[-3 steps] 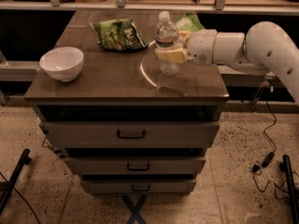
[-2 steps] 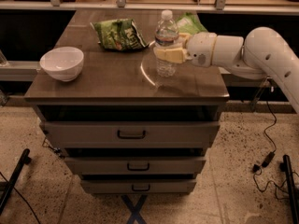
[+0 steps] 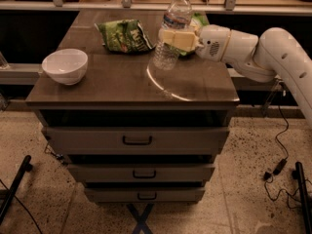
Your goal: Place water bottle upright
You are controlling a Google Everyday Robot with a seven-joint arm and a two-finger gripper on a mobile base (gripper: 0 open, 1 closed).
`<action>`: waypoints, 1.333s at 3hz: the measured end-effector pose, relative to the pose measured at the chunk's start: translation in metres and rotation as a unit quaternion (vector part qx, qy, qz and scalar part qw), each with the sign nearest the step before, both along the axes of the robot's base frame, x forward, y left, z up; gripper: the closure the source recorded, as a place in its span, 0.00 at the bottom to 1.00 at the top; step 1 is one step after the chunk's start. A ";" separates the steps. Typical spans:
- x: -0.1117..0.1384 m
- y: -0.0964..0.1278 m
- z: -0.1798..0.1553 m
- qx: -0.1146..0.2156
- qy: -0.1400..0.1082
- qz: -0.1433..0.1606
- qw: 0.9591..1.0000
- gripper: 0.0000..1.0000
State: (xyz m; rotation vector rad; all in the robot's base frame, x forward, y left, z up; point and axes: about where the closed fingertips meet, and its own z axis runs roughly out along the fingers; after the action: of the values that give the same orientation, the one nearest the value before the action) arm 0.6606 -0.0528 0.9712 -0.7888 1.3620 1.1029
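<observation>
The water bottle (image 3: pixel 171 33) is a clear ribbed plastic bottle with a white cap and a pale label band. It leans a little to the right, cap up, above the back middle of the wooden drawer cabinet's top (image 3: pixel 117 84). My gripper (image 3: pixel 176 39) reaches in from the right on a white arm. Its pale fingers (image 3: pixel 179 41) are shut around the bottle's middle. The bottle's base hangs close over the top; I cannot tell if it touches.
A white bowl (image 3: pixel 65 66) sits at the left of the top. A green chip bag (image 3: pixel 124 34) lies at the back, left of the bottle. Another green item (image 3: pixel 199 21) lies behind my gripper. Three drawers (image 3: pixel 137 140) face forward below.
My gripper has carried the bottle up, and the bottle now leans a little more to the right.
</observation>
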 end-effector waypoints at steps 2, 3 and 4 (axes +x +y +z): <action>-0.011 -0.003 -0.001 -0.043 0.003 -0.003 0.999 1.00; -0.019 -0.002 -0.017 -0.060 -0.003 -0.008 0.998 1.00; -0.028 0.002 -0.034 -0.054 -0.022 -0.008 0.998 0.84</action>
State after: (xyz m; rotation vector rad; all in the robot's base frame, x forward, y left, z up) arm 0.6331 -0.0511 0.9371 -0.8736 1.3973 1.0016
